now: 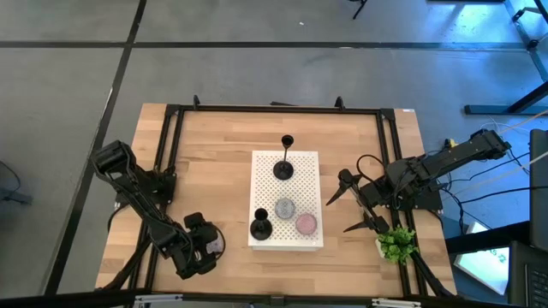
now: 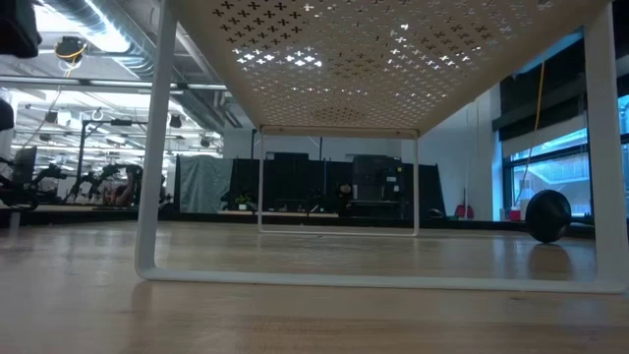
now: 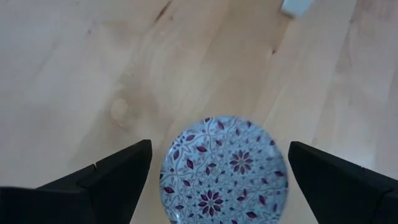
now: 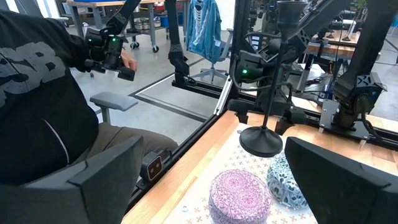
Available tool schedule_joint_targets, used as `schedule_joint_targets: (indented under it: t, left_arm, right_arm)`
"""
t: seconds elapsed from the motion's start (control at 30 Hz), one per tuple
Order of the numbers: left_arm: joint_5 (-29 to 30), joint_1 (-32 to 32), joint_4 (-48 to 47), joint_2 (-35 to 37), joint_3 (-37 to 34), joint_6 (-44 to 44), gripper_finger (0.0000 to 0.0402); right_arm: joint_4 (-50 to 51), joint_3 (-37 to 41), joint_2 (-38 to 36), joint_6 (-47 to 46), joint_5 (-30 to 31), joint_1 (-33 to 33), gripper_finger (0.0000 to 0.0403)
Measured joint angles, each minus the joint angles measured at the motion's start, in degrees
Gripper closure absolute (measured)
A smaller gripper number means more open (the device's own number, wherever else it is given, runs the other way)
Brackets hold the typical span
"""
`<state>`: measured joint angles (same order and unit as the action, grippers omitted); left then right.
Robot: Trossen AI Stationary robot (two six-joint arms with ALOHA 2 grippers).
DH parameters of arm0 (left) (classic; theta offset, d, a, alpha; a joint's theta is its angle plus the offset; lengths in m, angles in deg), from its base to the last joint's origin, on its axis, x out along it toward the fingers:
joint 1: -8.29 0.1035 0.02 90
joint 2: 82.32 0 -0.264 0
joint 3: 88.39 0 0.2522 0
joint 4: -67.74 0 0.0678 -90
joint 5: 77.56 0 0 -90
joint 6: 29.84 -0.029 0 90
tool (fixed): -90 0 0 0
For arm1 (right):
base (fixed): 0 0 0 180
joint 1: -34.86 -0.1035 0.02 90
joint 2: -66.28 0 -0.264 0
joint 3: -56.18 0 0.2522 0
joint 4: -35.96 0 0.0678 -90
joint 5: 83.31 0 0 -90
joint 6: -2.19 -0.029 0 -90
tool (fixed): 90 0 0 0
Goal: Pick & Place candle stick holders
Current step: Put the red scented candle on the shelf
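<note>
1. The left tool (image 1: 208, 248) hangs over the near-left part of the desk (image 1: 205, 171), fingers spread wide and holding nothing; a patterned round disc (image 3: 224, 171) lies on the wood between its fingers.
2. The right tool (image 1: 349, 205) sits just right of the white perforated stand (image 1: 301, 162), wide open and empty.
3. A tall candle stick holder (image 4: 264, 93) stands upright on the stand ahead of the right tool, beyond a pink puck (image 4: 239, 196) and a blue one (image 4: 285, 182).
4. Another holder (image 1: 260, 227) stands at the stand's near-left corner.
5. A person's dark top (image 4: 31, 81) bears white letters, only partly readable.
6. A green plant (image 1: 396, 243) sits beside the right tool.
</note>
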<state>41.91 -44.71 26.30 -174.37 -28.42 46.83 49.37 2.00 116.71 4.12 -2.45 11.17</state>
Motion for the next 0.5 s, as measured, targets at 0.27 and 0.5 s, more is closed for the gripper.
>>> schedule_joint_targets:
  t: [0.27,0.5]
  left_arm:
    - [-2.2,-0.3,0.3,-3.8,0.0,0.1,0.0027]
    - [-2.0,-0.3,0.1,-4.3,0.1,0.0,0.0027]
  right_arm:
    - [0.2,0.0,0.0,0.0,0.0,0.0,0.001]
    - [0.1,0.0,0.0,0.0,0.0,0.0,0.0011]
